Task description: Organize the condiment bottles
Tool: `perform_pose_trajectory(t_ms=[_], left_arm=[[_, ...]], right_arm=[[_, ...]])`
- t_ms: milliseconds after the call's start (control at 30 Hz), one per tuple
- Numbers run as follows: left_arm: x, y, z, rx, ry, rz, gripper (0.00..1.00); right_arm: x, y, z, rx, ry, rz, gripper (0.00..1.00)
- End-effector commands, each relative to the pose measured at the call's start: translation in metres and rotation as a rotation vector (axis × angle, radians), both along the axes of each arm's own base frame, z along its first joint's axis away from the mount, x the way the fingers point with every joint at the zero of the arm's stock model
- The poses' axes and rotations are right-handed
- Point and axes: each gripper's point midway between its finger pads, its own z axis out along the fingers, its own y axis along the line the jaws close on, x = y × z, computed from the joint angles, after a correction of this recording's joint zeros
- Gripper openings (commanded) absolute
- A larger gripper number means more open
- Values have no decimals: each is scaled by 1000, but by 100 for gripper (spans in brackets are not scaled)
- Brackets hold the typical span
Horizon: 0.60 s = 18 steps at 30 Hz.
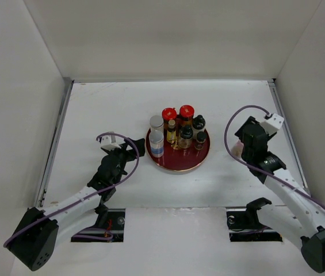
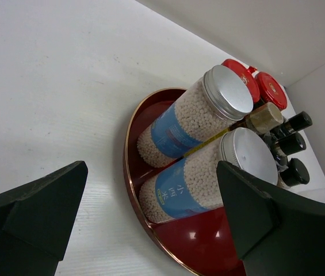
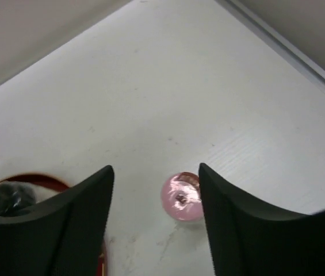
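The left gripper (image 2: 150, 172) fills the foreground of its wrist view. Its two black fingers (image 2: 35, 224) are spread wide and grasp nothing, just short of the rim of the round dark-red tray (image 2: 129, 144). On the tray, nearest those fingers, two silver-capped cylinders (image 2: 199, 115) stand side by side — both blue-labelled and packed with pale granules. Behind them two red-capped jars (image 2: 240, 77), a gold-capped bottle (image 2: 264, 118) and three black-capped bottles (image 2: 291, 144) crowd together, all upright in the top view. The right gripper (image 3: 155, 169) is released too, its fingers apart above the white table (image 3: 168, 86). The pink shaker (image 3: 182, 197) stands on the table between them — nearer the finger on the right of that view, though I cannot tell whether it touches it. The shaker is off the tray, apart from the rim that shows at the left edge of that view.
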Motion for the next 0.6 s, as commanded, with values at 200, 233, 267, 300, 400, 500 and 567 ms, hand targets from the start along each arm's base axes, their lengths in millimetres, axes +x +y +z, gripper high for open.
perform_pose_trajectory(t_ms=[200,233,267,300,400,500,567], left_arm=[[-4,-7,22,-72,-69,-30,100],[-4,-7,23,-73,-70,-30,100],[-4,-7,22,-70,-69,-32,100],[-4,-7,21,-69,-66,-32,100],[-3,-9,21,-67,-61,-35,100],[-4,-10,21,-69,-63,-41,100],[-4,-9,21,-68,-62,-35,100]], right_arm=[[1,-10,-62,-17,208,-5,77],[2,-10,-67,-16,212,-4,78],[4,-11,-71,-16,217,-4,78],[6,-10,-75,-13,228,5,78],[10,-11,-88,-4,261,11,72],[12,-13,-94,-2,268,5,66],[13,-12,-95,-3,266,10,62]])
